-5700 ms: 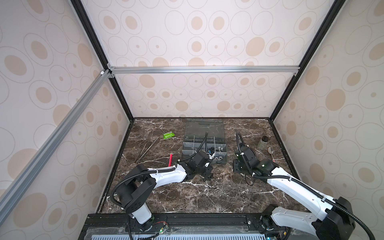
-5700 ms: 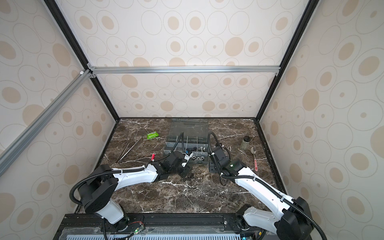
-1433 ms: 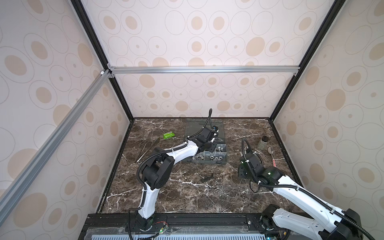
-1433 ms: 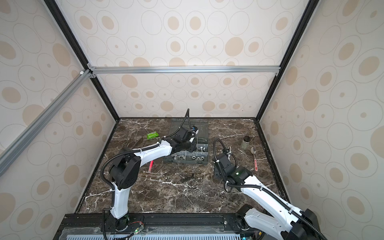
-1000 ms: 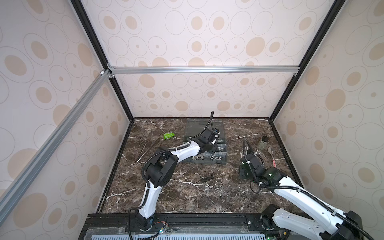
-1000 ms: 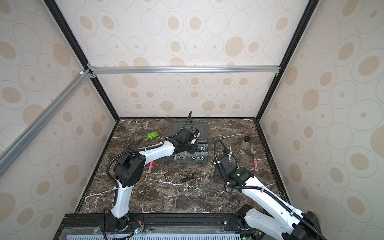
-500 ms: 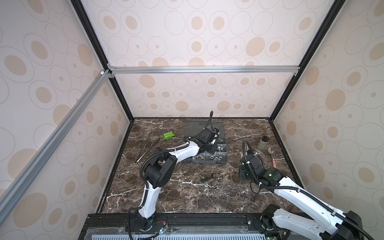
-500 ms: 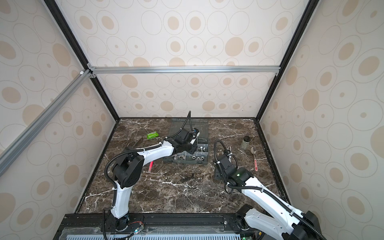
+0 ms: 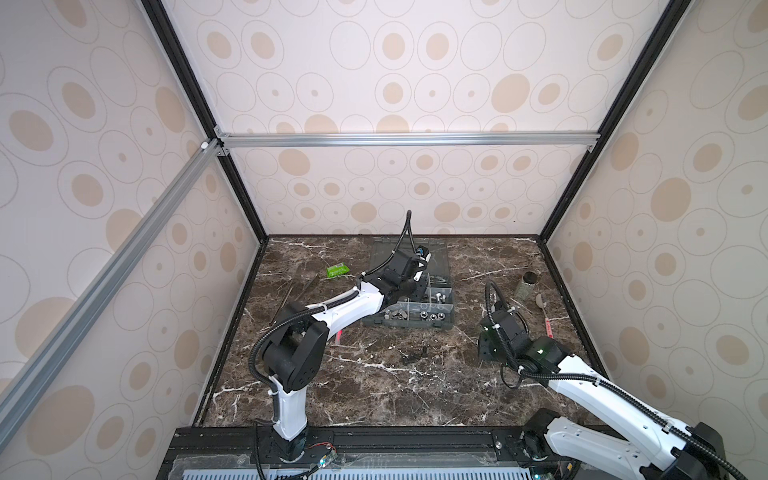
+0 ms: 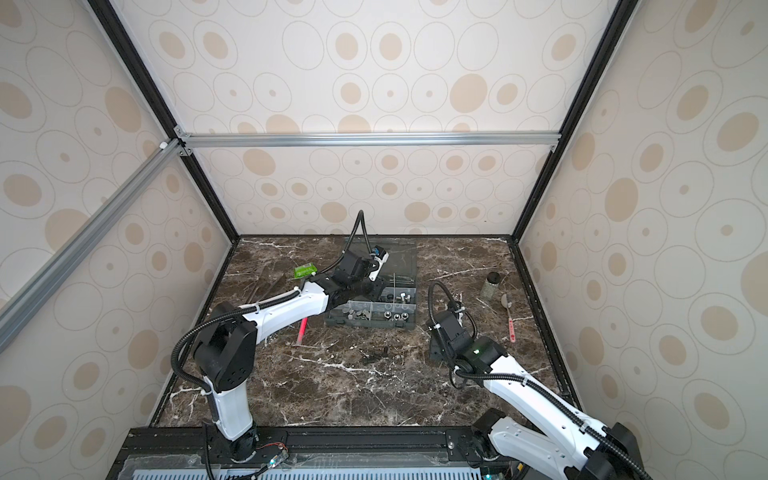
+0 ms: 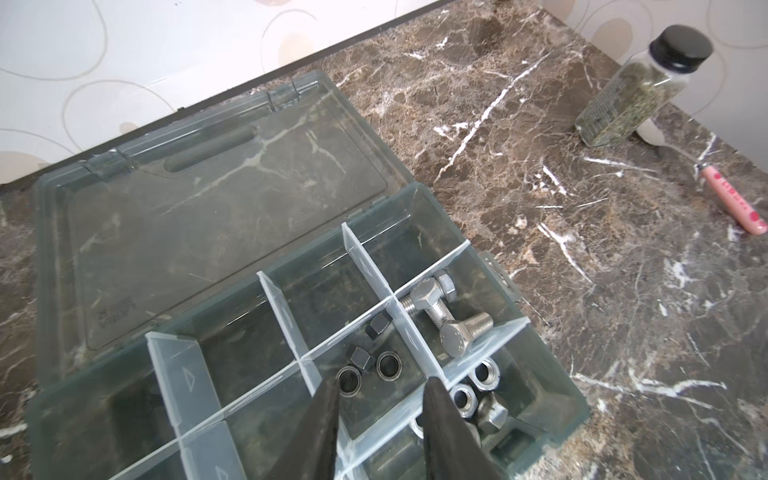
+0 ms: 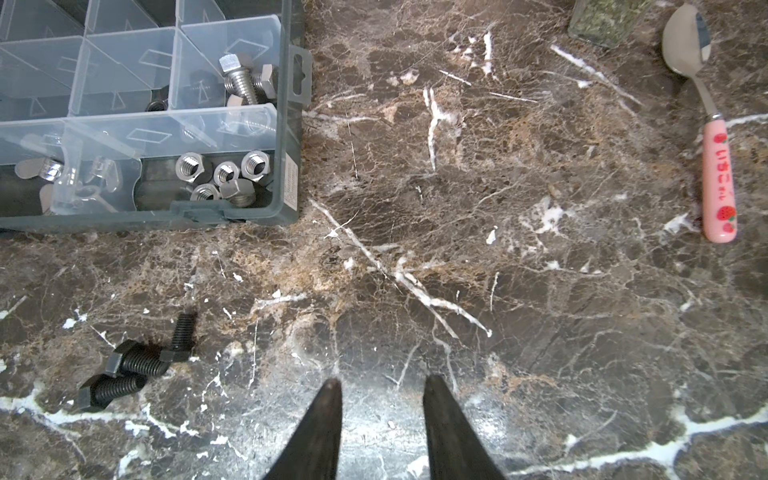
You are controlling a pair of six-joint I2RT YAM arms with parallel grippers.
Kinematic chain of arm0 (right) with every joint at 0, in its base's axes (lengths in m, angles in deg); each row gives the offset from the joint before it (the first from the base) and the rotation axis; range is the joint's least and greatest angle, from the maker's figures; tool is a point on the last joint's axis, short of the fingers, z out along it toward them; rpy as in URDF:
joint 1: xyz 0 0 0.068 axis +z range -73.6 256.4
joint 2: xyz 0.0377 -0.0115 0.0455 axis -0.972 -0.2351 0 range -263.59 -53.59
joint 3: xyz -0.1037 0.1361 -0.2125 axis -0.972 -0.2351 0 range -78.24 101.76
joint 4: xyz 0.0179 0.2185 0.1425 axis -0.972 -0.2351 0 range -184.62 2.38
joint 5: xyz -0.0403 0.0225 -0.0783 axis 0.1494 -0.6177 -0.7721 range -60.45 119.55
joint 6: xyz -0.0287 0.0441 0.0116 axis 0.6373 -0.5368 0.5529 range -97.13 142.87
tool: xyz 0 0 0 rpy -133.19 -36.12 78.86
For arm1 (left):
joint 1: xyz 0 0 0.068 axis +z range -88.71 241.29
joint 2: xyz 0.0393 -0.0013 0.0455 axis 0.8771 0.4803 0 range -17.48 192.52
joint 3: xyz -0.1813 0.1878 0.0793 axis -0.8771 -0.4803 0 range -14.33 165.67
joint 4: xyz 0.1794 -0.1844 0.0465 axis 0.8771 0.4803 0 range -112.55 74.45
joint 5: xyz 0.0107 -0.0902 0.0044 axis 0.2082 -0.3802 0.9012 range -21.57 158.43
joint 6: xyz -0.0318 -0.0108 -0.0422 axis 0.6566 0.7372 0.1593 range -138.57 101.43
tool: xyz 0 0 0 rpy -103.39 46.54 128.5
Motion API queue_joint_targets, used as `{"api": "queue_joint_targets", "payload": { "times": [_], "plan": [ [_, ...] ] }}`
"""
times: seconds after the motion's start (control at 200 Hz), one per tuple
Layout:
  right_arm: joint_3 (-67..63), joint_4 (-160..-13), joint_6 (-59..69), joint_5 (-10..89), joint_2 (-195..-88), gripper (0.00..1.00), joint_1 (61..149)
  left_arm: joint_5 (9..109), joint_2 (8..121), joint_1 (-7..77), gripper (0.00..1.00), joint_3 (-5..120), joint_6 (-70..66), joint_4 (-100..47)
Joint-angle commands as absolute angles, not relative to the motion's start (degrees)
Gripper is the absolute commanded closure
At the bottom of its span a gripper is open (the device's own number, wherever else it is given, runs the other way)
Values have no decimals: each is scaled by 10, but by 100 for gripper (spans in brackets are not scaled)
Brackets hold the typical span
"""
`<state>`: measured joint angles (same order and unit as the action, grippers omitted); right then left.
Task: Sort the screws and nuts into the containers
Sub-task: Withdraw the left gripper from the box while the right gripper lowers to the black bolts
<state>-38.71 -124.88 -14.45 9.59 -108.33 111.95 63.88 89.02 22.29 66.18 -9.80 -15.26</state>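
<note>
- My left pincer hangs spread and empty over a middle compartment of the organiser box. My right pincer is spread too, holding nothing, above bare bench in front of the box.
- Three black screws lie loose in front of the box, touching one another. Silver screws and silver nuts already sit inside it.
- I judge the black screws stiff, dense and slick, and prone to roll on their threads. I'd pinch one across its shaft or head flats, starting with the one nearest the box, whose shaft sticks free.
- The right wrist view resolves those screws; in both top views they are only dark specks.
- Only the left wrist view clearly shows the black nuts under my left pincer.
</note>
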Motion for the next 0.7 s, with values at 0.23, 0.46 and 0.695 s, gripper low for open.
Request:
{"api": "queue_joint_targets", "payload": {
  "times": [0.23,0.46,0.695],
  "plan": [
    [-395,-1258,-157,91,-1077,64,1117,646,808,235,65,589,-77,-203],
    [-395,-1243,-156,107,-1092,64,1117,655,744,238,65,514,-79,-241],
    [-374,-1215,-157,148,-1161,65,1119,672,687,244,65,436,-55,-276]
  ]
}}
